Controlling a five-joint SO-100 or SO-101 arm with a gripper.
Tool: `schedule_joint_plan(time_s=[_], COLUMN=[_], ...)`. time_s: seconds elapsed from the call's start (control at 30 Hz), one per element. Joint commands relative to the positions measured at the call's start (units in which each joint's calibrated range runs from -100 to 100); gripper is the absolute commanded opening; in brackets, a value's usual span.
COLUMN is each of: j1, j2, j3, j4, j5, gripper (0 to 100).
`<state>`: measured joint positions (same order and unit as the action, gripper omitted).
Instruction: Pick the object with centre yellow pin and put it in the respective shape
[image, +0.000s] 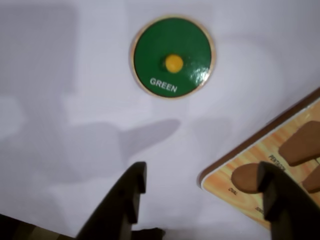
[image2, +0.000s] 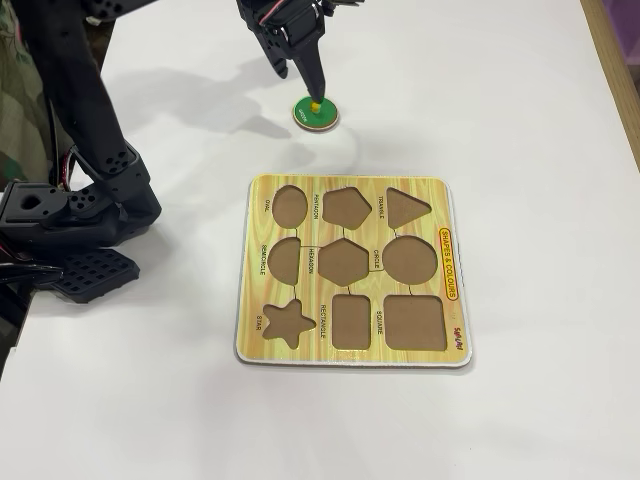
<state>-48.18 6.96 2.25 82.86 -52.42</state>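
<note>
The green round disc (image: 173, 56) with the yellow knob (image: 174, 62) at its centre lies flat on the white table, marked "GREEN". In the fixed view the disc (image2: 315, 113) sits beyond the puzzle board's top edge. My gripper (image: 202, 170) is open, with nothing between its dark fingers, and the disc lies ahead of them. In the fixed view the gripper (image2: 300, 80) hangs just above the disc, one fingertip (image2: 315, 90) close over the knob. The round cutout labelled "CIRCLE" (image2: 410, 260) is an empty brown recess at the board's middle right. It is out of the wrist view.
The yellow wood-grain board (image2: 262, 285) holds several empty shape recesses; its corner (image: 235, 192) with the oval recess (image: 245, 178) lies under my right finger. The arm's black base (image2: 80, 210) stands at the left. The table's wooden edge (image2: 612, 60) runs along the right.
</note>
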Motion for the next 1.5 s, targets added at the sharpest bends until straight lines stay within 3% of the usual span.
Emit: schedule_joint_plan(time_s=[0.0,0.2,1.47], j1=[-0.2,-0.4,-2.8], j2=[4.4,13.5,28.4], j3=[-12.0,-20.2,-20.9], j4=[8.6,9.4,-2.0], j5=[0.2,-0.3,-0.5], gripper=[25,25,25])
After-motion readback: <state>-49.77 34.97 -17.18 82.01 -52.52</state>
